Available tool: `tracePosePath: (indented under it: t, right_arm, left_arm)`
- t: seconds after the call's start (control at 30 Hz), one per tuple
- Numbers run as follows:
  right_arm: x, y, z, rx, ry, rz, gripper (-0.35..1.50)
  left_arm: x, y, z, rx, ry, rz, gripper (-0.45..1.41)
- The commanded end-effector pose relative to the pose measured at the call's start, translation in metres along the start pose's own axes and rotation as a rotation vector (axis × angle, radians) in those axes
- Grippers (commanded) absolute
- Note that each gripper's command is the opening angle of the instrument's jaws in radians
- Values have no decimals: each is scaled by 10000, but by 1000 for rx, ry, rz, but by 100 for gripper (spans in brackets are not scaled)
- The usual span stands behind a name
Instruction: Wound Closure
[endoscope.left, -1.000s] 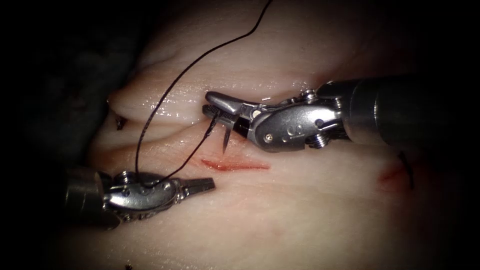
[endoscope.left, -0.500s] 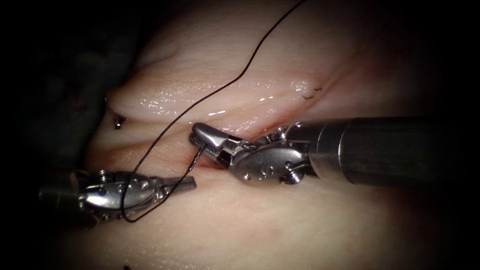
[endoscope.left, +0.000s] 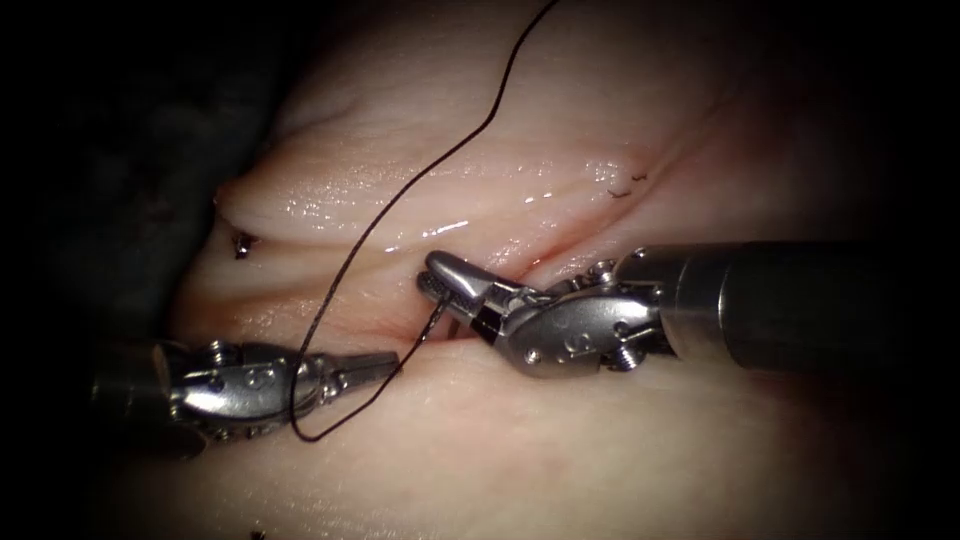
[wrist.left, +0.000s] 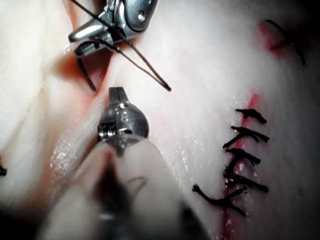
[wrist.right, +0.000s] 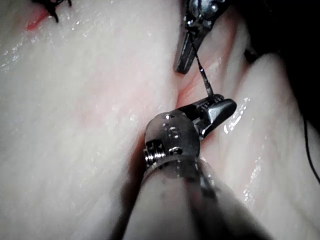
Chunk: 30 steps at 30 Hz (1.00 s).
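We find the left claw (endoscope.left: 385, 365) closed and empty, lying on the tissue (endoscope.left: 600, 440) left of the cut (endoscope.left: 400, 325), the thread (endoscope.left: 400, 200) looping across its wrist. The right claw (endoscope.left: 440, 285) clamps the needle (endoscope.left: 432, 322) near its rear end, its point against the cut; whether it has entered, we cannot tell. We judge a firm clamp and a curve-following wrist turn essential here.

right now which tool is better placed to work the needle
Right, likely. The right tool already grips the needle near its rear end beside the cut. The left tool lies shut on the tissue, holding nothing, thread draped over it.
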Motion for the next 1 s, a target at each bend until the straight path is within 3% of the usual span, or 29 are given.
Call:
tracePosePath:
  t: [0.03, 0.4, 0.73, 1.0]
  right_arm:
    - [-5, 0, 5, -15, 0, 47, -35]
    - [-18, 3, 8, -31, -23, 64, -35]
    - [-8, -51, 25, 35, -10, 12, -35]
    - [4, -63, 22, 60, -9, -16, -35]
  left_arm:
    - [-3, 5, 11, -1, -1, -4, -20]
    - [-4, -2, 29, 3, 5, -1, -20]
    - [-27, -8, 36, -5, -15, 15, -18]
    - [-29, -10, 16, -13, -21, 17, -18]
